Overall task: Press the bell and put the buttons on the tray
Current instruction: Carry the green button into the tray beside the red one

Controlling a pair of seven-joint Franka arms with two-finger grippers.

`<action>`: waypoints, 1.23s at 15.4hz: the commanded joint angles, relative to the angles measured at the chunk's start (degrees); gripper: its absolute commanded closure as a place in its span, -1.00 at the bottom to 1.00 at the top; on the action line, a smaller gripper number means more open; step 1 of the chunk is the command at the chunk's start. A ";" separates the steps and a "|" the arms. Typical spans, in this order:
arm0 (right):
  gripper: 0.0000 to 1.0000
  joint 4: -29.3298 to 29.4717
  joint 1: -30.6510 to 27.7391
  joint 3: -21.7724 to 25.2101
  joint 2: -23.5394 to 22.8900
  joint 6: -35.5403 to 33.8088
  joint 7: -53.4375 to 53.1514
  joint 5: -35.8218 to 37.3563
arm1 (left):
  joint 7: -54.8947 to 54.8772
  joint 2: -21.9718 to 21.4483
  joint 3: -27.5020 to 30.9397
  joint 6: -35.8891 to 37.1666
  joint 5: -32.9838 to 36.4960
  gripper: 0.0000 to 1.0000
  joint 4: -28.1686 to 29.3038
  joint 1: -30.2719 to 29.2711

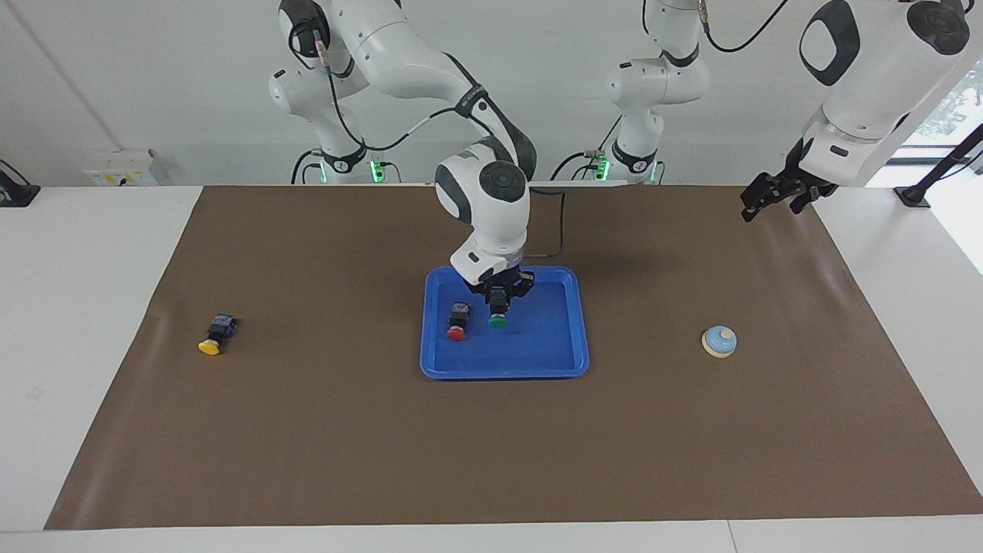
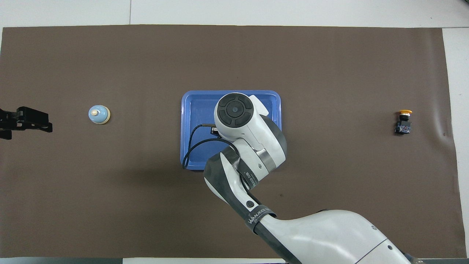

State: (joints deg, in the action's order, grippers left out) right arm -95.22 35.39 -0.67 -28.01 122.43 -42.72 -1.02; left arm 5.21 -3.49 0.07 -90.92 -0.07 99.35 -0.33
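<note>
The blue tray [image 1: 553, 361] lies mid-mat; its rim shows in the overhead view [image 2: 188, 106]. My right gripper [image 1: 499, 307] is low over the tray's middle, shut on the green button [image 1: 498, 322], cap down near the tray floor. The red button [image 1: 456, 324] lies in the tray beside it, toward the right arm's end. The yellow button [image 1: 213, 338] lies on the mat near the right arm's end and also shows in the overhead view [image 2: 403, 121]. The bell [image 1: 719, 341] stands toward the left arm's end. My left gripper [image 1: 772, 198] waits in the air above that end's mat edge.
A brown mat [image 1: 307, 445] covers the table, with white table surface around it. In the overhead view the right arm [image 2: 249, 146] hides the red and green buttons and much of the tray. The bell [image 2: 99, 114] and left gripper [image 2: 27, 120] show there too.
</note>
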 commanded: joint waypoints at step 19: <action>-1.00 -1.46 -9.53 0.75 8.92 -8.16 -0.44 -0.65 | -0.11 0.06 0.20 1.01 -0.72 -1.00 -0.74 -0.11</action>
State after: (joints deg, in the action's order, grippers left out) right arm -95.89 30.35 0.66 -22.66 117.20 -44.82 -1.05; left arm 5.21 -3.49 0.07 -90.92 -0.07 99.35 -0.33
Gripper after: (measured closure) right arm 0.000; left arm 0.000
